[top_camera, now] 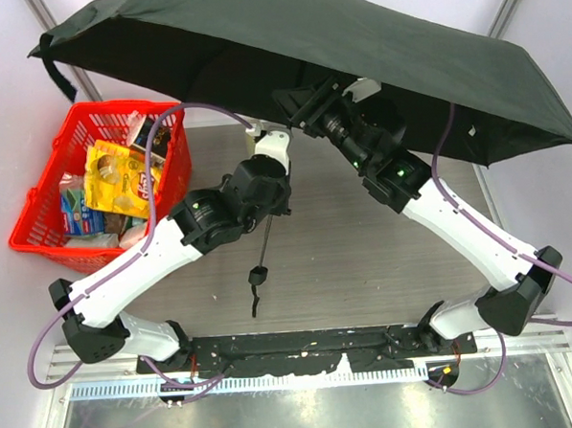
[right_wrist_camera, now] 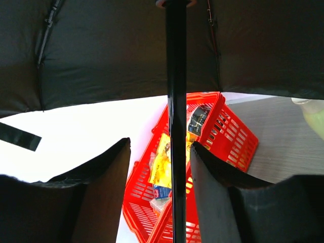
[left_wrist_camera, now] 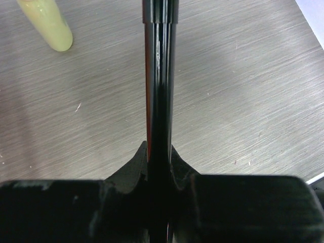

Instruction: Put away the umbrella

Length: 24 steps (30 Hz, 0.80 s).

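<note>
Top external view, starting nearest the bases: finds the umbrella [top_camera: 433, 82] with its handle [top_camera: 259, 272] hanging low over the tabletop [top_camera: 366, 277] and the strap [top_camera: 255, 300] dangling just below. Farther up, grips the shaft [left_wrist_camera: 161, 76] in the left claw [left_wrist_camera: 158, 152], jaws pressed tight against both sides. Higher again, brackets the same shaft with the right claw [right_wrist_camera: 161, 144] without squeezing: clear gap on one side, other finger just beside or touching, hard to say which. Beyond that, spreads the canopy [right_wrist_camera: 101, 55] fully open and tilted over both arms, reaching out above the red basket [top_camera: 179, 152] of groceries at far left. Looks like the collapsing step, not yet done. Could go wrong several ways: may twist or slide in the single tight grip if the loose claw pushes unevenly; may bend the thin shaft if both arms pull off-axis; may catch the canopy edge on the basket while folding; may drag the strap across the tabletop.
</note>
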Tool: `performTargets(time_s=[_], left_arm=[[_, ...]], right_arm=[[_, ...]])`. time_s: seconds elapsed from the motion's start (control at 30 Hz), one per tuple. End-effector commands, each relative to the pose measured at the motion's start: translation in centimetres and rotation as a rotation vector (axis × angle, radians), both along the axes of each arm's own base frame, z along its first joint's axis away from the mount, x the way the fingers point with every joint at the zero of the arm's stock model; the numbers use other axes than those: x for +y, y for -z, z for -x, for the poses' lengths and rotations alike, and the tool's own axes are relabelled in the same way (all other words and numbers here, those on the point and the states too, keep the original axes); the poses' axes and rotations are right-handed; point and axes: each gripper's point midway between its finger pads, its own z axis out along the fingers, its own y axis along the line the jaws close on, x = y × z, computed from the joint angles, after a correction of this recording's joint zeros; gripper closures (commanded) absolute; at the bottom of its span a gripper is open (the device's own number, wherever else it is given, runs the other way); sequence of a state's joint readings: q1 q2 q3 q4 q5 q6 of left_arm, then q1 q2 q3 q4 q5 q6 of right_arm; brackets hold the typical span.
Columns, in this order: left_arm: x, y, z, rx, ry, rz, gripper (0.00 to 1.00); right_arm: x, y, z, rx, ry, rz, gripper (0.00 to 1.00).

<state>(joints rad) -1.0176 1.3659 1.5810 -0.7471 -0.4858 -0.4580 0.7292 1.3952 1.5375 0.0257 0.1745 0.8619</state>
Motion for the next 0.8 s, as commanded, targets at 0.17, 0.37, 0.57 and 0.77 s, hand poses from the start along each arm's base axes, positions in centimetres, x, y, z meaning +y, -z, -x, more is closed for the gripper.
performTargets(time_s=[0.17, 0.37, 0.57, 0.77], left_arm=[[-1.3, -6.2, 0.3, -0.106, 0.052, 0.144, 1.00], [-4.3, -8.1, 4.3, -0.072, 0.329, 0.294, 0.43], [-6.7, -6.6, 6.4, 0.085, 0.488, 0.426, 0.02], [-9.8, -5.5, 6.9, 0.247, 0.602, 0.514, 0.23]], right_arm=[[-2.5, -3.2, 0.0, -0.107, 0.014, -0.137, 0.91], [-6.2, -5.1, 1.7, -0.200, -0.234, -0.336, 1.00], [-9.4, -8.9, 6.4, -0.350, -0.268, -0.365, 1.00], [-9.6, -10.5, 8.0, -0.399, -0.305, -0.319, 1.00]])
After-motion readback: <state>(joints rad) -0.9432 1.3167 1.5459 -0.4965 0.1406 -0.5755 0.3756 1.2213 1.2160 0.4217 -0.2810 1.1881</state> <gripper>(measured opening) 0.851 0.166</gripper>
